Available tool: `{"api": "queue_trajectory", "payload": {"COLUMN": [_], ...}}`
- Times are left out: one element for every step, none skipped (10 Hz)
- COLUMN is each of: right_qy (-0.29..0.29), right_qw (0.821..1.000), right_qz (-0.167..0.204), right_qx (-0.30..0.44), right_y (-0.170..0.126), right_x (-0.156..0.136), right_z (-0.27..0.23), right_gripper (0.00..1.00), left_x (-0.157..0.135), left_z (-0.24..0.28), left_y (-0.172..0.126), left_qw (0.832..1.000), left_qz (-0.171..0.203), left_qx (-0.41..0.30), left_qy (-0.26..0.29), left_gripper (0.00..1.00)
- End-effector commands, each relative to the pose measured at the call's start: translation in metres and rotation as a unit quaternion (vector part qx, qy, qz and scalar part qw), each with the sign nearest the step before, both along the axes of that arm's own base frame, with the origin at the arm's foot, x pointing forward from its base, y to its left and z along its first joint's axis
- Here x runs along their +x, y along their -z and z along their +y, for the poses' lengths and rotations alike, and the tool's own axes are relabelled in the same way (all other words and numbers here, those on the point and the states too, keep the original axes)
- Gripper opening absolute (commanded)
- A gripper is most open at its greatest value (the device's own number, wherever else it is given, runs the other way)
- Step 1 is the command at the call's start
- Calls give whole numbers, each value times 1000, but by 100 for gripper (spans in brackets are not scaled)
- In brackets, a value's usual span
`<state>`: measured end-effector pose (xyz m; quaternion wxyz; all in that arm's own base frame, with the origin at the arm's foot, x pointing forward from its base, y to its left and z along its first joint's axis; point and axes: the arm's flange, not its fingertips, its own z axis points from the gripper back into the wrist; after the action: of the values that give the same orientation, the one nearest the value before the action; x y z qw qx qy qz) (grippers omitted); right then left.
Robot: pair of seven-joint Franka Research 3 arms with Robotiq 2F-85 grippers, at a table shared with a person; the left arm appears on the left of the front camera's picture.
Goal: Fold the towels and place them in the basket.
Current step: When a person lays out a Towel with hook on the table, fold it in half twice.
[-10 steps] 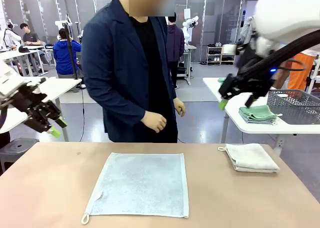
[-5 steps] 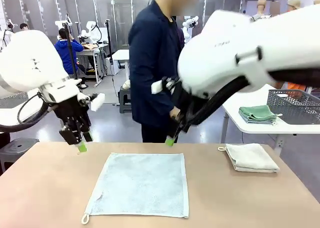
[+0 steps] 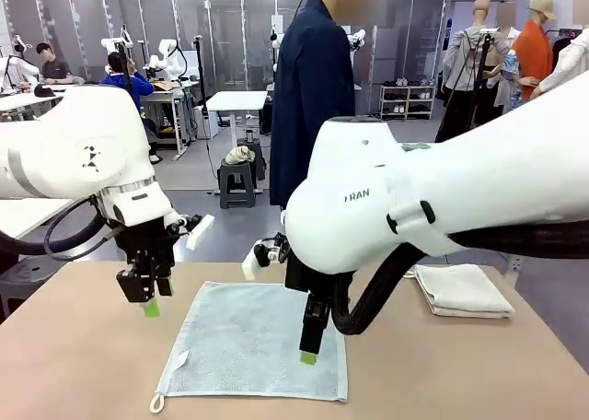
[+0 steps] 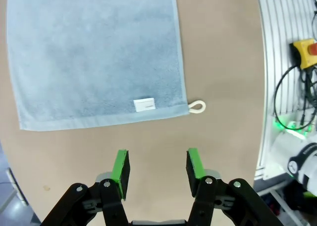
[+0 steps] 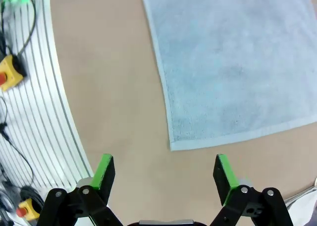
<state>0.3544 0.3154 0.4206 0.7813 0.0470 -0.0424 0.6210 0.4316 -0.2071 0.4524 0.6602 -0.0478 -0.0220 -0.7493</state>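
A pale grey-blue towel (image 3: pixel 248 346) lies flat and unfolded on the tan table, its loop (image 3: pixel 156 403) at the front left corner. A cream-white towel (image 3: pixel 465 289) sits folded at the table's right side. My left gripper (image 3: pixel 149 302) hangs open just left of the blue towel's left edge; the left wrist view shows this gripper (image 4: pixel 157 169) empty over bare table, short of the towel (image 4: pixel 94 57) and its loop (image 4: pixel 197 106). My right gripper (image 3: pixel 308 351) stands open over the towel's front right part, and in the right wrist view it (image 5: pixel 166 174) is beside the towel's corner (image 5: pixel 237 62). The basket is out of view.
A person in a dark jacket (image 3: pixel 313 98) stands behind the table's far edge, turned sideways. Yellow stop-button boxes (image 4: pixel 304 52) (image 5: pixel 10 70) and cables lie along the white ribbed rail at my side of the table. Bare table (image 3: pixel 74 365) stretches left of the towel.
Both arms have swung down from the sides, the right one to above the blue towel and the left one to above the bare table left of it. The person has turned sideways and drawn back from the table. Neither towel has moved.
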Motion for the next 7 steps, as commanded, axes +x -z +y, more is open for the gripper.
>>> {"api": "queue_trajectory", "payload": {"right_qy": [-38,-21,-17,-17,-17,-17,-17], "right_qw": [999,999,1000,1000,1000,1000,1000], "right_qz": [-5,-3,-1,-1,-1,-1,-1], "right_qx": [-15,-25,-11,-11,-11,-11,-11], "right_y": [3,3,5,5,5,5,5], "right_x": [7,10,1,1,1,1,1], "right_z": [-7,-8,-2,-2,-2,-2,-2], "right_gripper": [100,100,100,100,100,100,100], "left_x": [-15,-20,-15,-12,-12,-12,-12], "left_z": [1,0,4,0,0,0,0], "left_y": [7,9,6,11,11,11,11], "left_qw": [1000,999,999,1000,1000,1000,1000], "left_qz": [-10,-14,-18,6,6,6,6], "left_qx": [27,26,32,15,15,15,15], "left_qy": [-13,-19,-8,-3,-3,-3,-3], "left_gripper": [60,60,60,60,60,60,60]}}
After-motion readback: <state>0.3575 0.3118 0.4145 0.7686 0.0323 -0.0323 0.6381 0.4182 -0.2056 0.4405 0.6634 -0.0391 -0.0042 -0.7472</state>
